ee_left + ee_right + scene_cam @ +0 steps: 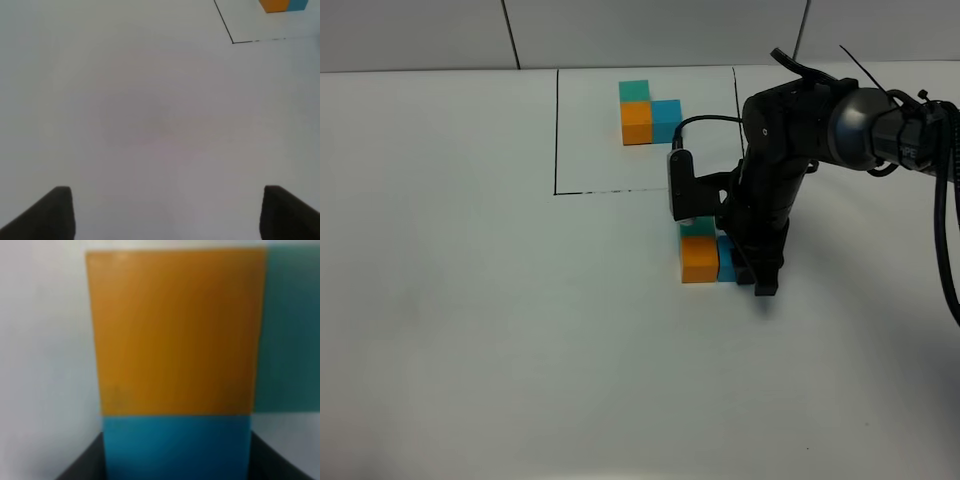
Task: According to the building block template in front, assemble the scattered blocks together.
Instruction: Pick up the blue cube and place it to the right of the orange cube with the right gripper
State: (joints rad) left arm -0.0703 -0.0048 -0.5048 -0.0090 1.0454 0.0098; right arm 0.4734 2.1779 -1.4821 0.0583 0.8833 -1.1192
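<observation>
I work over a plain white table (470, 330) with a pale panelled wall (420, 30) behind it. At the far side a thin black frame (556, 130) is drawn on the surface, and the building block template (647, 113) sits inside it: teal-green behind orange, blue to the right. Just outside the frame's near line lie the scattered blocks, touching each other: the orange cube (699, 259), the teal-green cube (697, 226) behind it and the blue cube (726, 258) on its right. My right gripper (760, 280) is down at the blue cube, jaws drawn in on its sides. My left gripper (167, 212) hangs spread apart over bare table, gripping nothing. The left half and near edge lie wide and free.
</observation>
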